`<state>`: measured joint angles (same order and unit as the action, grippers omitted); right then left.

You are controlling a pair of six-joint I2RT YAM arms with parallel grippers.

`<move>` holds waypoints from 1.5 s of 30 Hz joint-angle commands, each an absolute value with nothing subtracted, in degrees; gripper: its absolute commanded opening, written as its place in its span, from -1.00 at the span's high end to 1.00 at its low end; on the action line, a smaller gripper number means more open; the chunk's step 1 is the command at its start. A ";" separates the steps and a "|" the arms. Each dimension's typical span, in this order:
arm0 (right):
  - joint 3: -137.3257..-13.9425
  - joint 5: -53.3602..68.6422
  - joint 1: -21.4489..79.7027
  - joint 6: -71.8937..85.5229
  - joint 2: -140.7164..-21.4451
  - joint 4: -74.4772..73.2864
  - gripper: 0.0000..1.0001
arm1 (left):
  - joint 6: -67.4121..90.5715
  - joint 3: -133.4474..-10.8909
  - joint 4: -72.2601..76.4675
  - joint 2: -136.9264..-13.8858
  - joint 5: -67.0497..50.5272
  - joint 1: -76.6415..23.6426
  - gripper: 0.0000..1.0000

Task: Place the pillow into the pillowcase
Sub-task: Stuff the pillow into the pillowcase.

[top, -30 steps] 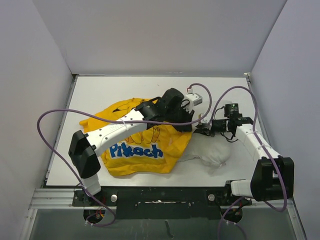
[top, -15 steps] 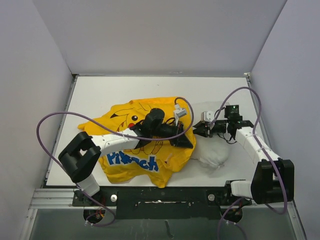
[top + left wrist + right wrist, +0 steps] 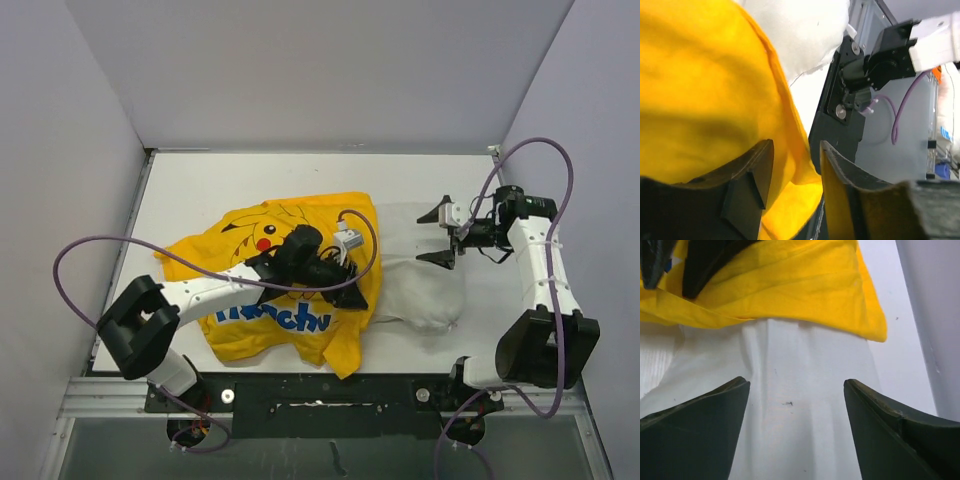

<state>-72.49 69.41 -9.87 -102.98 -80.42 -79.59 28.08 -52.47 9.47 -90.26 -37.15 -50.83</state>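
The yellow pillowcase (image 3: 255,235) lies spread left of the table's middle, and its right edge overlaps the left part of the white pillow (image 3: 425,300). My left gripper (image 3: 353,293) sits low on that edge. In the left wrist view its jaws (image 3: 796,165) stand apart, with loose pillowcase (image 3: 700,100) cloth in the gap and the pillow (image 3: 800,30) beyond. My right gripper (image 3: 438,236) hovers open above the pillow's far right end. The right wrist view shows that gripper (image 3: 796,385) wide over the bare pillow (image 3: 800,405), with the pillowcase (image 3: 790,280) hem ahead.
The white table (image 3: 200,190) is enclosed by grey walls on three sides. A black rail (image 3: 300,385) with both arm bases runs along the near edge. Purple cables loop over each arm. The right arm's base (image 3: 880,60) shows in the left wrist view.
Both grippers have opened. The right gripper let go and drew back to the right, away from the pillowcase. The left arm dropped lower, and the pillowcase still spreads about as far right over the pillow.
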 commanded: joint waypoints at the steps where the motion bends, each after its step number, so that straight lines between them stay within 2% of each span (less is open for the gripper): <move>1: -76.92 65.49 -9.43 -84.49 -78.35 -65.74 -0.79 | 17.14 -61.74 -6.24 -80.57 -29.09 -50.14 0.05; 3: -78.13 64.02 -8.96 -82.40 -81.53 -61.56 -0.98 | 15.97 -66.86 -11.30 -78.75 -24.46 -49.29 -0.27; 6: -80.10 61.88 -6.63 -81.71 -88.14 -59.64 -1.00 | 17.08 -77.09 -18.02 -80.63 -14.77 -47.46 -0.68; 11: -72.95 56.24 -1.94 -74.41 -91.70 -48.04 -0.86 | 13.01 -101.50 -36.49 -95.94 -0.03 -47.82 -0.71; 12: -71.50 55.49 -1.17 -74.21 -91.60 -46.88 -0.79 | 12.01 -105.09 -38.62 -99.08 2.30 -48.38 -0.69; 17: -67.38 55.00 0.00 -73.06 -91.03 -44.46 0.08 | 9.15 -117.22 -45.01 -111.27 9.88 -49.57 -0.70; 20: -65.18 55.95 0.21 -71.80 -89.82 -42.30 0.47 | 8.97 -124.69 -49.15 -118.01 11.55 -49.97 -0.71; 27: -63.38 58.06 0.55 -70.45 -87.49 -40.31 0.74 | 8.45 -134.41 -55.86 -128.04 12.10 -50.70 -0.73; 29: -63.29 58.18 0.53 -70.17 -87.24 -40.13 0.79 | 8.27 -134.64 -56.76 -128.60 12.20 -50.71 -0.66; 30: -63.24 58.22 0.53 -70.03 -87.19 -40.08 0.81 | 8.26 -134.58 -57.13 -128.66 12.09 -50.67 -0.55; 32: -62.92 58.18 0.48 -69.71 -86.95 -39.76 0.85 | 8.26 -134.36 -57.54 -128.44 11.77 -50.71 -0.15; 35: -62.29 58.18 0.36 -68.59 -86.48 -38.80 0.91 | 8.43 -134.25 -57.66 -127.50 10.64 -50.62 0.70; 37: -61.93 58.02 0.37 -66.61 -86.08 -37.29 0.96 | 8.44 -134.82 -57.38 -126.65 8.94 -50.53 0.97; 41: -60.07 57.42 0.39 -59.63 -83.90 -30.36 1.00 | 9.25 -136.19 -54.33 -124.01 -1.65 -50.10 1.00; 45: -58.59 55.44 3.21 -49.52 -79.55 -19.56 1.00 | 15.13 -135.93 -42.00 -120.53 -16.98 -48.56 1.00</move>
